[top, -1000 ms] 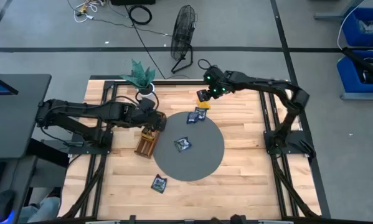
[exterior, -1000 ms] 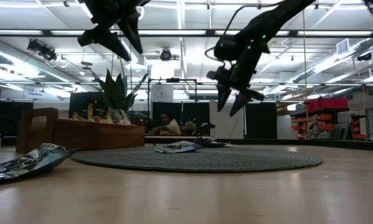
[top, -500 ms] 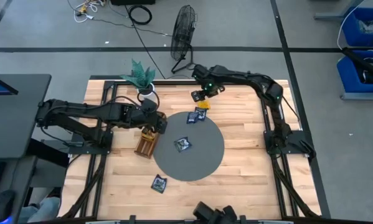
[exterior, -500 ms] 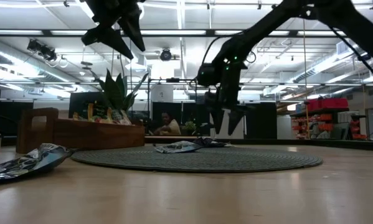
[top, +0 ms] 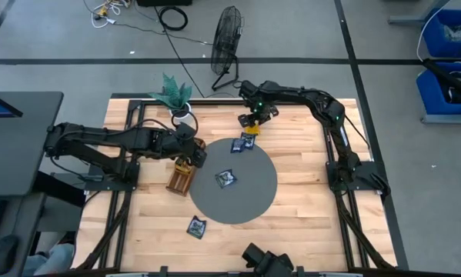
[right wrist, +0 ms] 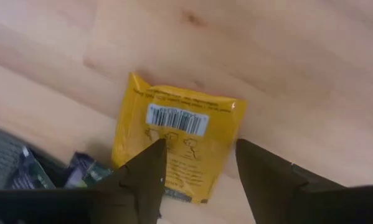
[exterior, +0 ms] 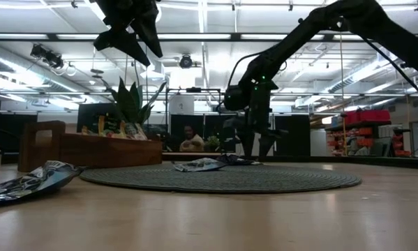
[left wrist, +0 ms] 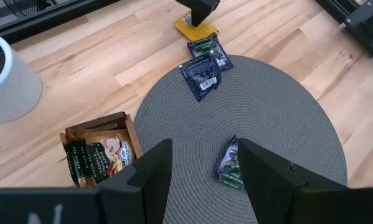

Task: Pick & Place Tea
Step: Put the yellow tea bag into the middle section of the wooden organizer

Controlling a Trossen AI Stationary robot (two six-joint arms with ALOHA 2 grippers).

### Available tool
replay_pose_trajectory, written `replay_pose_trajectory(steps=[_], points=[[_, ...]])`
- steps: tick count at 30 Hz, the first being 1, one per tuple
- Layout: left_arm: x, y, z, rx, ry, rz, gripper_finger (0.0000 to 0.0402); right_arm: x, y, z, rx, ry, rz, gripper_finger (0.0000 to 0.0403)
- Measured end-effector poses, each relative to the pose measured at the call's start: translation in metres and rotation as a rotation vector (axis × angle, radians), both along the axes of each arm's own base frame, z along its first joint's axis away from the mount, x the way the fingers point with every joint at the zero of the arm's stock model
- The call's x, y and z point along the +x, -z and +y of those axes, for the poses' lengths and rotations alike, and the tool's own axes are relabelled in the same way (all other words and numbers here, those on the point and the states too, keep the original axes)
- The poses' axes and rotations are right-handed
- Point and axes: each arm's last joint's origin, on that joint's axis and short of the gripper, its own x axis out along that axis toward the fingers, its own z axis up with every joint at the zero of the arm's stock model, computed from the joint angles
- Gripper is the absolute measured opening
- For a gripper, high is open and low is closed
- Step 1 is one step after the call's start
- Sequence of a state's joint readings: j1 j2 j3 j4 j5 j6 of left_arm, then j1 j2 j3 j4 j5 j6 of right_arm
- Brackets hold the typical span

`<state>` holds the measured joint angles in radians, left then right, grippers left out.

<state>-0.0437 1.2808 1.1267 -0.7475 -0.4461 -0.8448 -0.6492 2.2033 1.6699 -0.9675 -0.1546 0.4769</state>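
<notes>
A yellow tea sachet [right wrist: 177,140] lies flat on the wood just beyond the round grey mat [top: 253,196], barcode side up. My right gripper [right wrist: 200,149] hangs open right above it, fingers pointing down, one finger to each side of its lower half; whether they touch it I cannot tell. Two dark sachets [left wrist: 205,62] lie at the mat's far edge, one [top: 226,178] lies mid-mat and one [top: 197,226] on the wood near the front. My left gripper [left wrist: 202,162] waits open and high over the wooden tray [top: 180,177], which holds several sachets.
A white plant pot [top: 182,115] stands at the table's far left, close behind the tray. A floor fan [top: 226,42] stands beyond the far edge. Bare wood lies to the mat's right and along the front edge.
My right gripper has come down and a little toward the table's left, tipping from a slant to pointing straight down, and now hangs low over the yellow sachet. The sachets have stayed where they were.
</notes>
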Motion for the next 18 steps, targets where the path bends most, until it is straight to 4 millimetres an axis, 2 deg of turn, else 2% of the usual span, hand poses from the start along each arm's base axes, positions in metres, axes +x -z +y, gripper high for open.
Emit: replay_pose_trajectory(steps=[9, 12, 16, 18], points=[[0.0001, -0.0001, 0.0, 0.001, 0.002, 0.0, 0.0186, -0.0072, 0.0075, -0.0034, 0.055, -0.061, 0.015, 0.0136], [0.0003, -0.0002, 0.0, 0.0, 0.0, -0.004, 0.0186, -0.0077, 0.0083, -0.0039, 0.038, -0.082, 0.028, 0.0095], [0.0003, -0.0003, 0.0, -0.002, -0.002, -0.006, 0.0186, -0.0082, 0.0088, -0.0043, 0.025, -0.11, 0.035, 0.002], [0.0004, -0.0003, 0.0, -0.004, -0.005, -0.008, 0.0186, -0.0081, 0.0088, -0.0045, 0.019, -0.123, 0.034, 0.0009]])
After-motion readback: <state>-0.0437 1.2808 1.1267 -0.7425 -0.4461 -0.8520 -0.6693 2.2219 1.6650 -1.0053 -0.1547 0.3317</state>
